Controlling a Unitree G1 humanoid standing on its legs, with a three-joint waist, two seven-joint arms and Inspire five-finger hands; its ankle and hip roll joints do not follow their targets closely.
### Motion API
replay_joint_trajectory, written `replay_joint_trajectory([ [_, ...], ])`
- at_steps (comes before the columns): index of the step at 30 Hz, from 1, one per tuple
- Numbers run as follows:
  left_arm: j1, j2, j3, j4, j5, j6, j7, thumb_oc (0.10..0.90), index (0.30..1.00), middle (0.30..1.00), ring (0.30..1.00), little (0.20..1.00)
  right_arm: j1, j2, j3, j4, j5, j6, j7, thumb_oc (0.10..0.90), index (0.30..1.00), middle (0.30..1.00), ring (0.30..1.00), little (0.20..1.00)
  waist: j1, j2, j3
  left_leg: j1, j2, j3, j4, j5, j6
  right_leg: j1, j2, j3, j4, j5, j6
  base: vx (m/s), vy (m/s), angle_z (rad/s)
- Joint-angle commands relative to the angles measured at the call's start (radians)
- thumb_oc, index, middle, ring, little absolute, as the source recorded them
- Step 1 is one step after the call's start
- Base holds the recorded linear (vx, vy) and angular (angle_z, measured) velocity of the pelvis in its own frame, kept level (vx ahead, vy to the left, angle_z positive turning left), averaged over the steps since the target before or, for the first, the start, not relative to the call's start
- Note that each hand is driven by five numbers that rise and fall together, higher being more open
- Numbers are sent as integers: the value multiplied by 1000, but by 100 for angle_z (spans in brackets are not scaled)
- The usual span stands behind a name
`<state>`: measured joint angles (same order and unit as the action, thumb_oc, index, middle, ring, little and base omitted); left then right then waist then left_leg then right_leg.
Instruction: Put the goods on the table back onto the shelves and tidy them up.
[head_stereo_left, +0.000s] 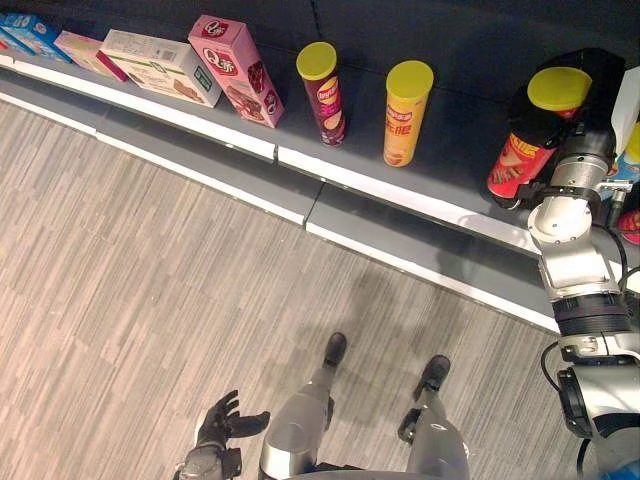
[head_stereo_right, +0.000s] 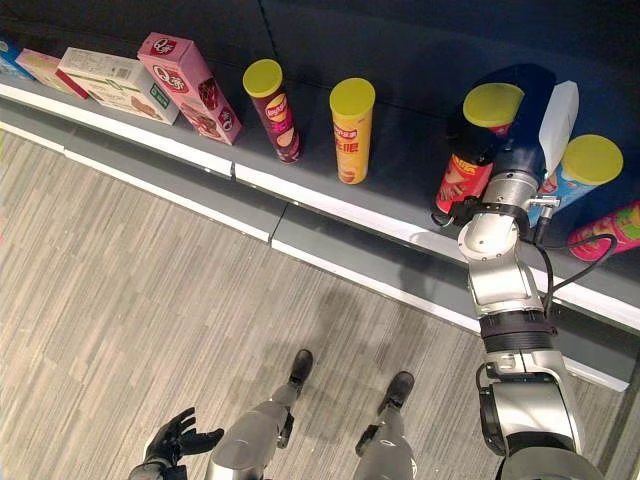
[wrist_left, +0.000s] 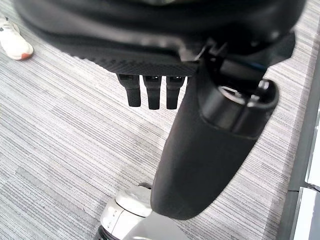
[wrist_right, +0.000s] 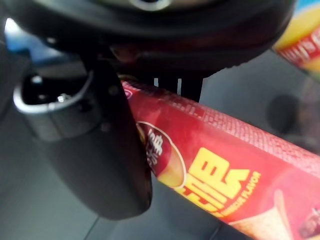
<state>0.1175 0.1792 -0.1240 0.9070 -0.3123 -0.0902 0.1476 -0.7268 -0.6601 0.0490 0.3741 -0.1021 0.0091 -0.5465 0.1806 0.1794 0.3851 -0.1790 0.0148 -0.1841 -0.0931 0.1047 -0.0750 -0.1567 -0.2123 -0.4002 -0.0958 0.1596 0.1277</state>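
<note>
A red chip can (head_stereo_left: 518, 160) with a yellow lid leans tilted over the dark shelf (head_stereo_left: 400, 190) at the right, its base low near the shelf board. My right hand (head_stereo_left: 588, 85) is shut on the red chip can (wrist_right: 215, 170); in the right wrist view the thumb (wrist_right: 110, 150) presses its side and the fingers curl behind it. My left hand (head_stereo_left: 222, 425) hangs low over the floor with relaxed, straight fingers (wrist_left: 150, 92), holding nothing.
Along the shelf stand a purple can (head_stereo_left: 325, 95), an orange can (head_stereo_left: 405, 115), a pink box (head_stereo_left: 238, 70), a white box (head_stereo_left: 160, 65) and flat boxes (head_stereo_left: 60, 42). Right of the held can are a blue can (head_stereo_right: 580, 175) and a pink can (head_stereo_right: 615, 230). A person's shoe (wrist_left: 15, 42) rests on the floor.
</note>
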Motion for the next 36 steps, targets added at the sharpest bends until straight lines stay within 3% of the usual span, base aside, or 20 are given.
replay_joint_trajectory([
  [1,-18,91,-55,33,-44,-34,47,800,900,900,900,900,-174,-50,19,-76,-27,-79,-99,400,300,300,300,300,11,-44,-61,0,-4,86,6,-60,-21,52,-50,37,34,-94,63,-6,6,4],
  [19,-15,94,-103,-88,-62,-47,61,800,900,900,900,900,-194,-5,-5,-98,-76,-66,-200,400,300,300,300,300,25,-15,-28,-47,-20,72,6,-49,-19,21,-70,24,27,-79,75,-6,7,3],
  [36,19,110,-147,-266,-87,-49,51,800,900,900,900,900,-201,8,-2,-99,-82,-50,-223,400,300,300,300,300,29,2,-14,-67,-28,77,6,-50,-15,6,-80,28,20,-67,82,0,0,0],
])
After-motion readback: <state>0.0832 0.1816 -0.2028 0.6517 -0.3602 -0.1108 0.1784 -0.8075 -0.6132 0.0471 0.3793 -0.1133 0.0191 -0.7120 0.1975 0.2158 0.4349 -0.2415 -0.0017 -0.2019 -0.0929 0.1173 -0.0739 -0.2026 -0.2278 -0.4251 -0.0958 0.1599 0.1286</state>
